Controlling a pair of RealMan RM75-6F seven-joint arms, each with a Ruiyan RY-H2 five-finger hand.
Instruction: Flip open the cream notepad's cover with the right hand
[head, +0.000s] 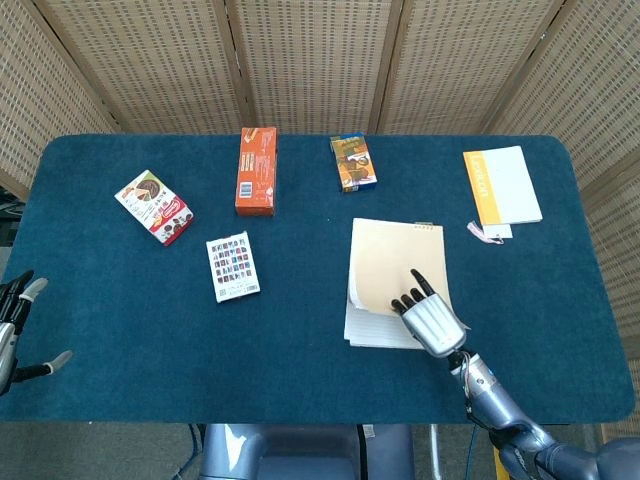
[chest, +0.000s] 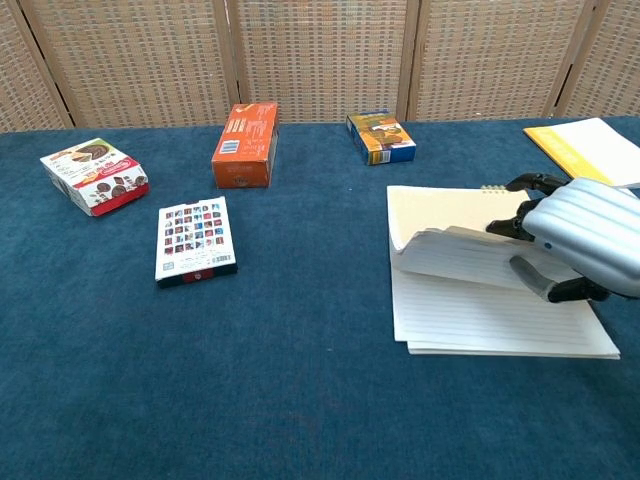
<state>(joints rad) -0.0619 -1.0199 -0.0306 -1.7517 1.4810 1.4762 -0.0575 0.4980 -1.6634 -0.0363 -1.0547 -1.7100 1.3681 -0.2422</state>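
The cream notepad (head: 385, 262) lies right of the table's middle, its binding at the far edge. Its cover (chest: 450, 212) and a sheaf of pages are raised at the near edge, baring a lined page (chest: 480, 315) below. My right hand (head: 431, 321) grips that raised part at its near right corner. In the chest view the right hand (chest: 585, 235) has its fingers on top of the cover and its thumb under the lifted sheaf. My left hand (head: 12, 335) hangs off the table's near left corner, fingers apart and holding nothing.
An orange box (head: 256, 170) and a small blue-and-orange box (head: 353, 162) stand along the far side. A white-and-red snack box (head: 154, 207) and a patterned card box (head: 233, 266) lie to the left. A yellow-and-white booklet (head: 501, 186) rests at the far right.
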